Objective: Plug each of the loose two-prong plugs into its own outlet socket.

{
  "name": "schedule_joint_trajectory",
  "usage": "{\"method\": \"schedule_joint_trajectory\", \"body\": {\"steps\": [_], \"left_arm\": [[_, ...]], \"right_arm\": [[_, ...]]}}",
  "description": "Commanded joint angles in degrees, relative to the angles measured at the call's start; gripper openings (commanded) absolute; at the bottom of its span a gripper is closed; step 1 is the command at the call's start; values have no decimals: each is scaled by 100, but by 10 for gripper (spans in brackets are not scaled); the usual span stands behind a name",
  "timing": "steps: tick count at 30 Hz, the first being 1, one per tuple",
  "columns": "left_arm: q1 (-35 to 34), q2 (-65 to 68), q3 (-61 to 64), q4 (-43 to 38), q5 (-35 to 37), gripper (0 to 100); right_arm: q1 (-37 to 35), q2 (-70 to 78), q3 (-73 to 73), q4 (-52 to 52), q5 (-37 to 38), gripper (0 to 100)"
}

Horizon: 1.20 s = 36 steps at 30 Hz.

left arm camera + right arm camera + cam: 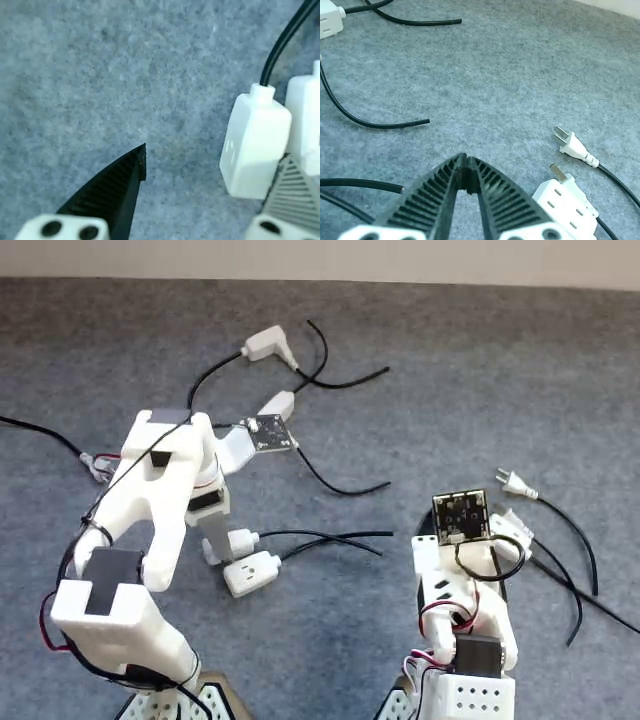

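My left gripper [215,155] is open just above the carpet. Its black finger [120,185] is on bare carpet and its grey finger [290,192] touches a white outlet block [255,145] with a black cable. A second white body [306,125] lies against that block. From above, the left gripper [213,540] stands beside two white blocks. My right gripper [466,161] is shut and empty. Ahead of it lie a loose two-prong plug [572,145] [515,482] and a white outlet block [566,202] [510,528].
At the back of the table lie two more white cable ends [268,342] [277,403] with black cords. Loose black cable ends [380,122] [340,535] cross the grey carpet between the arms. More cords [575,570] trail off by the right arm [460,600].
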Motion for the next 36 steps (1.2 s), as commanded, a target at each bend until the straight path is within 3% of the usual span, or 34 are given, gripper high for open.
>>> {"method": "schedule_joint_trajectory", "body": {"steps": [1,9,13,15,20,27,36], "left_arm": [[-101,-189,66,-782,-35,360],[-804,-198,-198,-1758,0,358],[-1121,-215,-312,-1864,35,358],[-1218,-259,-347,-1855,413,358],[-1473,-259,-910,-1820,2734,358],[-1930,-207,-1569,-677,6066,358],[-2492,-189,-1596,-26,8941,358]], "right_arm": [[-57,-22,796,40,62,8],[-57,-22,796,40,62,8],[-57,-22,796,40,62,8],[-57,-22,796,40,62,8],[-57,-22,796,40,62,8],[-145,-22,796,48,62,8],[-242,-22,796,145,70,8]]}}
